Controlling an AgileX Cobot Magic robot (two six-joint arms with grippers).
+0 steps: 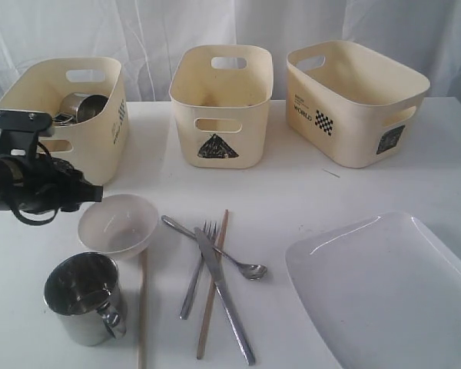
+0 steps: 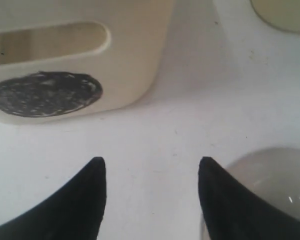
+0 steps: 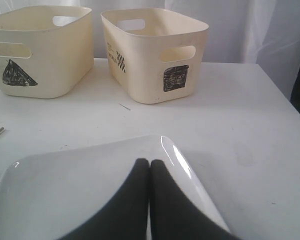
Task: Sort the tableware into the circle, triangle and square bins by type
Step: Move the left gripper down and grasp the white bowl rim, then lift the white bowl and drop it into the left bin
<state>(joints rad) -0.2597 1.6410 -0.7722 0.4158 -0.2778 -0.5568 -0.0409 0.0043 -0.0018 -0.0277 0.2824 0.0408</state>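
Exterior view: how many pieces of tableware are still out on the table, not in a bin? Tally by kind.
Steel mug: 1
White bowl: 1
Steel spoon: 1
Steel fork: 1
Steel knife: 1
Wooden chopsticks: 2
White squarish plate: 1
Total: 8

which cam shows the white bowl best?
Exterior view: the white bowl shows whole, upright and empty, just behind the steel mug. The left wrist view catches only a blurred part of it at the frame edge. The right wrist view misses it.
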